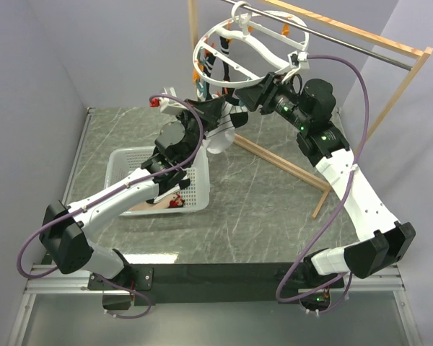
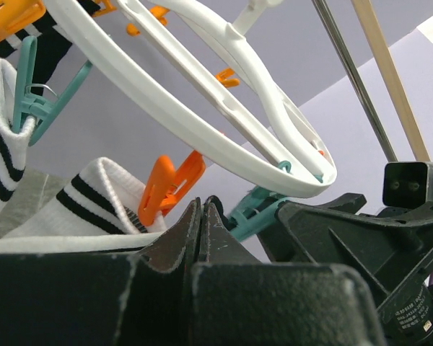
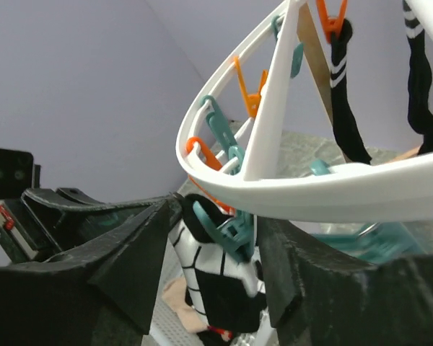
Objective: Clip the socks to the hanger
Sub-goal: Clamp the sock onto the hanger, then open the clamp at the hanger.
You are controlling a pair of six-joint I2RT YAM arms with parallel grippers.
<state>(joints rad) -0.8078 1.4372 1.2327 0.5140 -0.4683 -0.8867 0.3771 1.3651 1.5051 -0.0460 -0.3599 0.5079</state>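
Observation:
The round white hanger [image 1: 252, 43] hangs from the rod, with orange and teal clips. My left gripper [image 1: 221, 99] is raised beneath its ring and shut on the striped white sock [image 1: 220, 140], which dangles below. In the left wrist view the jaws [image 2: 200, 205] are pressed together, with a black edge showing between them. My right gripper [image 3: 215, 238] is open, its fingers either side of a teal clip [image 3: 227, 227] that sits on the sock's black end [image 3: 216, 288]. Black socks [image 3: 346, 108] and banded-cuff white socks [image 2: 94, 202] hang from other clips.
A white perforated basket [image 1: 130, 162] with more fabric stands on the table under the left arm. The wooden frame [image 1: 390, 94] with its metal rod [image 1: 332, 36] stands at the back right. Its base bar [image 1: 281, 162] runs across the table.

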